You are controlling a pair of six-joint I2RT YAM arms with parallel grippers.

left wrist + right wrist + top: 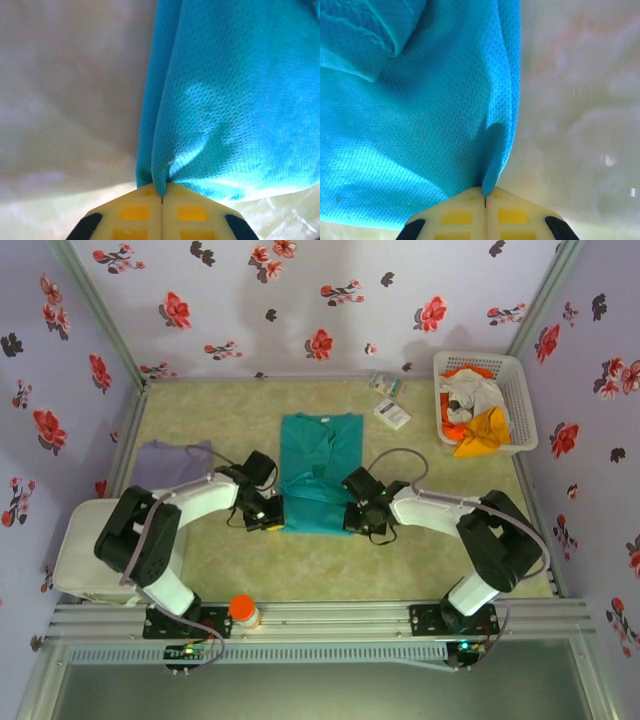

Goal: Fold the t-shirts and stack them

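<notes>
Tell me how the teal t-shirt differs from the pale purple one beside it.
The teal t-shirt lies mid-table; the pale purple t-shirt lies at the left side, partly hidden by the left arm. The teal one is pinched at its near corners by the left gripper and right gripper, both shut; no gripper holds the purple one. Teal is vivid, purple washed out. Both lie on the table, outside the basket.
</notes>
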